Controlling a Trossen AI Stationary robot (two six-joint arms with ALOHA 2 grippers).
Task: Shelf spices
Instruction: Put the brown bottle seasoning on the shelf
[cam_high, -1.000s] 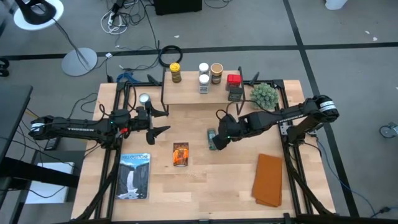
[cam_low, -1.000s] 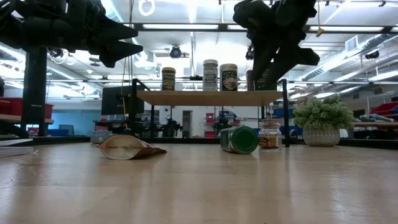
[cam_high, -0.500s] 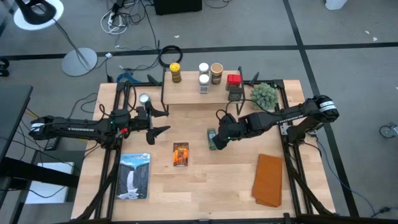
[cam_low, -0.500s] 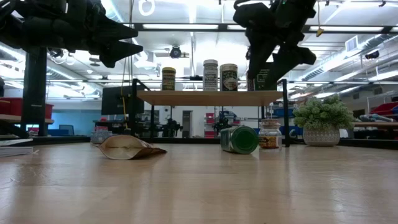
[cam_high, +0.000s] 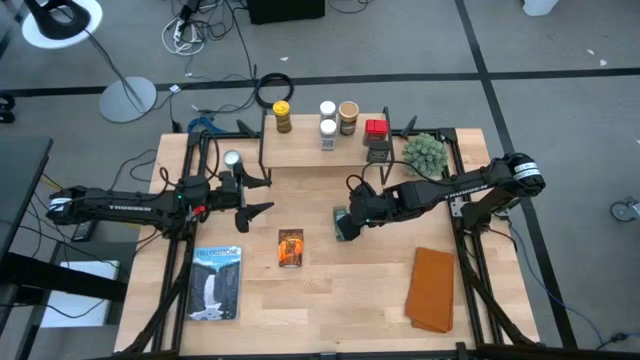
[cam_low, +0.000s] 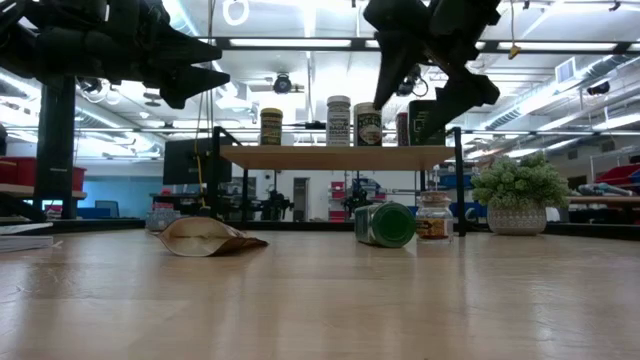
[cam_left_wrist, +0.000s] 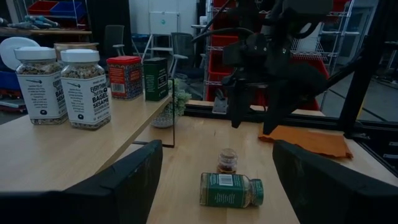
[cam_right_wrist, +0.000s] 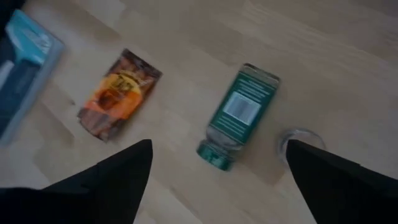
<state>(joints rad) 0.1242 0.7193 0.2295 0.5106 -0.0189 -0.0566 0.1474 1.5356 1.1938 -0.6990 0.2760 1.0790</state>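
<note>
The shelf (cam_high: 310, 152) stands at the table's far middle and carries jars with a yellow lid (cam_high: 283, 117), white lids (cam_high: 327, 108) and a tan lid (cam_high: 348, 117), plus a red tin (cam_high: 375, 128) and a dark box (cam_high: 379, 150). A green jar (cam_right_wrist: 239, 115) lies on its side on the table in front of the shelf. A small glass jar (cam_low: 434, 217) stands upright beside it. An orange packet (cam_high: 290, 248) lies flat to their left. My right gripper (cam_low: 420, 95) hangs open above the green jar, slanting down. My left gripper (cam_high: 268, 195) waits open and level at the left.
A spiky green plant (cam_high: 424, 152) stands right of the shelf. A flat silver tin (cam_high: 232, 159) sits to the shelf's left. A blue book (cam_high: 217, 282) lies at the near left and an orange cloth (cam_high: 433, 288) at the near right.
My right gripper has opened wide while staying above the green jar. Nothing on the table has moved.
</note>
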